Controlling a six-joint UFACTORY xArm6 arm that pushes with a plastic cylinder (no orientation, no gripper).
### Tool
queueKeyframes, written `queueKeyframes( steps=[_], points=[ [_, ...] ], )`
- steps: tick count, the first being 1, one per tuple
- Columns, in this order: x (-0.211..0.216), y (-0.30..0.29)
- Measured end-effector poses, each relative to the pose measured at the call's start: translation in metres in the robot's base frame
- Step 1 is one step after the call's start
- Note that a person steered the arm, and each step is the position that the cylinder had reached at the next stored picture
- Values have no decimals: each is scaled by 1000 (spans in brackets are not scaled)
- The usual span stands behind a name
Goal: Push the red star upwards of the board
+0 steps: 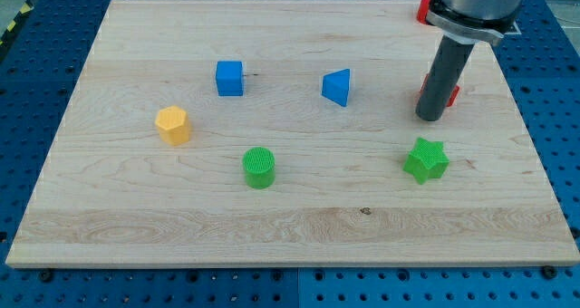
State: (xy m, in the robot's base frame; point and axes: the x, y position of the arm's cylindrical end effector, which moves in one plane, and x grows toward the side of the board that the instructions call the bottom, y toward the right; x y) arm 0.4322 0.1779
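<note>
Nearest the view's bottom sit the green cylinder (259, 168) and green star (426, 159) on the bench (299, 226). No fingers exist here — only my tip (431, 118), planted right in front of the red star (449, 94), which is mostly hidden behind the rod. Risk, as I judge it: an off-centre push lets the star slip sideways — or off the bench's right edge.

No readable text, labels, numbers or signs anywhere.
</note>
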Motion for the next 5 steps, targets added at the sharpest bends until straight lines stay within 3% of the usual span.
queueKeyframes(
  steps=[3, 5],
  points=[
    [-35, 11],
    [-35, 30]
  ],
)
